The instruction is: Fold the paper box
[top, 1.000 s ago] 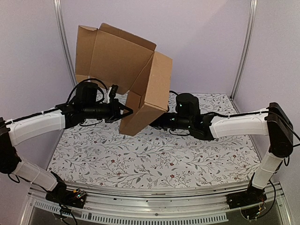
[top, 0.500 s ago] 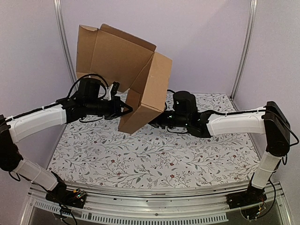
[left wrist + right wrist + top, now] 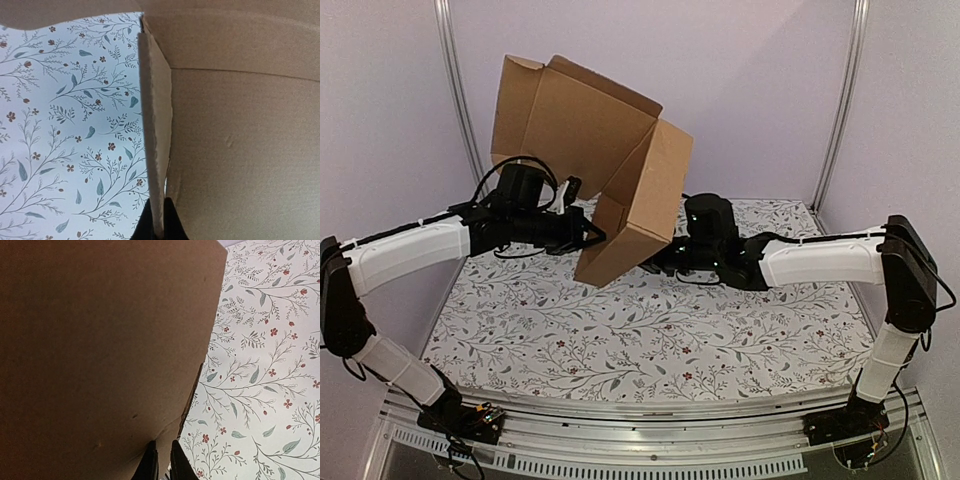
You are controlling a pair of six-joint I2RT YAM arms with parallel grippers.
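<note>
Top external view: the paper box (image 3: 610, 150) hangs in the air above the far half of the flower-patterned worktop (image 3: 650, 340), tilted, with nothing of it seen touching the cloth. It is part-formed. A broad brown panel leans up and back toward the pale wall (image 3: 750, 90), with a short flap standing at its upper left corner. A second panel folds forward from its right edge and slopes down to a low corner between the two arms. The left arm (image 3: 415, 250) reaches in from the left and the right arm (image 3: 820, 262) from the right, so the box sits between them. The left tool (image 3: 593, 238) meets the lower left edge of the front panel.

Left wrist view: two dark fingertips (image 3: 147, 226) sit on either side of a thin cardboard edge that runs up the middle of the frame. The left tool is closed on that flap of the box, with the brown inner face to the right and the worktop to the left.

Right wrist view: the right tool (image 3: 163, 464) shows two dark fingertips (image 3: 151, 465) drawn close together at the bottom edge of a large shaded panel. They appear to rest against the cardboard there. The printed worktop fills the right side of the view, below and beyond the panel.
</note>
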